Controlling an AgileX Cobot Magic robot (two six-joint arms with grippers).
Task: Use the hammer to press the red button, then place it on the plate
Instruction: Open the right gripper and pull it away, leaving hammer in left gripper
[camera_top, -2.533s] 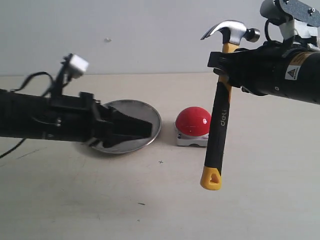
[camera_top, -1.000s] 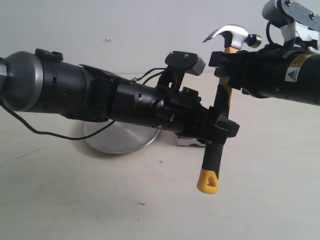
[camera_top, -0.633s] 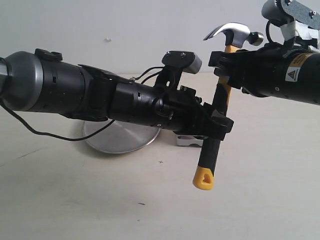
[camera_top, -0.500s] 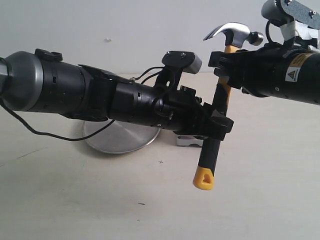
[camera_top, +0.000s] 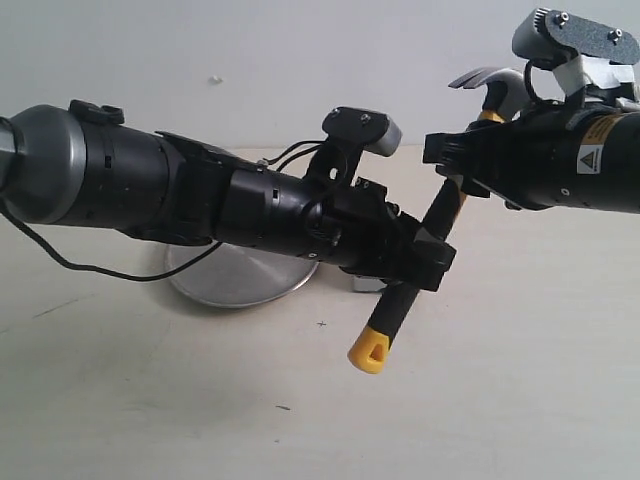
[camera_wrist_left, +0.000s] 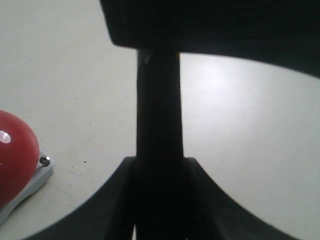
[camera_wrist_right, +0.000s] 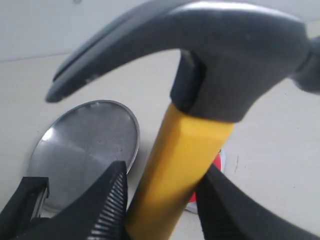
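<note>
The hammer (camera_top: 425, 235) hangs tilted above the table, dark head (camera_top: 495, 82) up at the right, yellow looped end (camera_top: 367, 355) low toward the middle. My left gripper (camera_top: 422, 262) reaches across the middle and is shut on its black handle (camera_wrist_left: 159, 100). My right gripper (camera_top: 450, 165) has opened around the yellow neck (camera_wrist_right: 185, 150), a finger still at each side. The red button (camera_wrist_left: 12, 160) sits below on its grey base (camera_wrist_left: 32, 182); in the exterior view the left arm hides all but a bit of the base (camera_top: 362, 285). The plate (camera_top: 240, 278) lies left of the button.
The left arm's thick black body (camera_top: 200, 205) spans the scene over the plate (camera_wrist_right: 85, 150). A loose cable (camera_top: 90, 268) hangs in a loop beneath it. The pale tabletop (camera_top: 300, 410) runs to the front, with a plain wall behind.
The left arm came off the plate and closed on the handle. Since half a second ago the hammer has tilted, its yellow end swinging left and its head shifting right with the right gripper.
</note>
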